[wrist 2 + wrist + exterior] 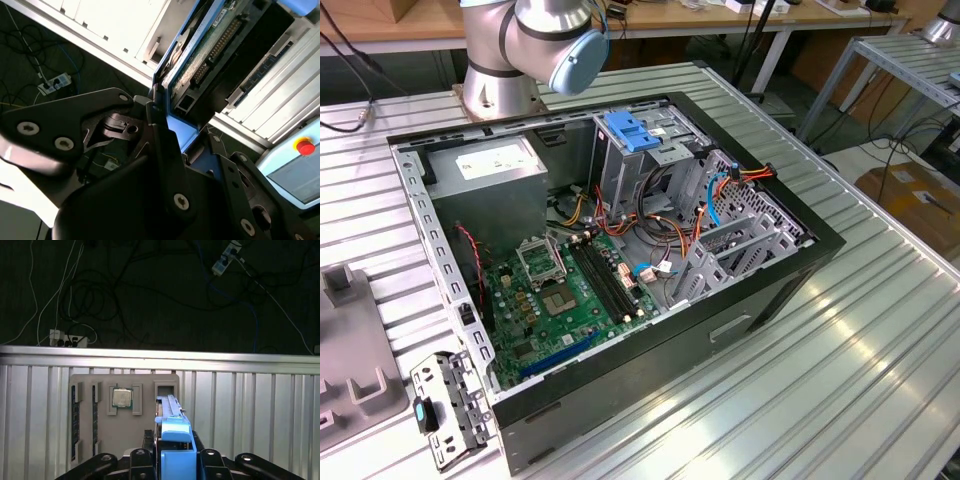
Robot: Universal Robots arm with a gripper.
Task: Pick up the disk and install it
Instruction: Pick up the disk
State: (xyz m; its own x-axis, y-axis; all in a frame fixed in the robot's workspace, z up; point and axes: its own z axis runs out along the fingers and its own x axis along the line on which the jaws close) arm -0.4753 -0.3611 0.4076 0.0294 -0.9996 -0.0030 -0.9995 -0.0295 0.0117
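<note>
In both wrist views my gripper [172,462] is shut on the disk [172,427], its black fingers [145,456] clamping the blue side rails and end handle. The disk [200,60] stands edge-on out of the gripper [165,132], with its green circuit board side and a connector row showing. In the first wrist view its far end points toward an empty slot in a grey holder tray [85,385] that carries a processor chip [121,397] and memory sticks. I cannot tell whether the disk touches that slot. The open computer case [800,262] lies on the table in the exterior view.
Inside the case are a green motherboard [565,300], loose cables, a grey power supply box [490,165] and a drive cage with a blue bracket [625,132]. A detached metal bracket [445,405] lies by the case's front corner. The arm's base [505,60] stands behind the case.
</note>
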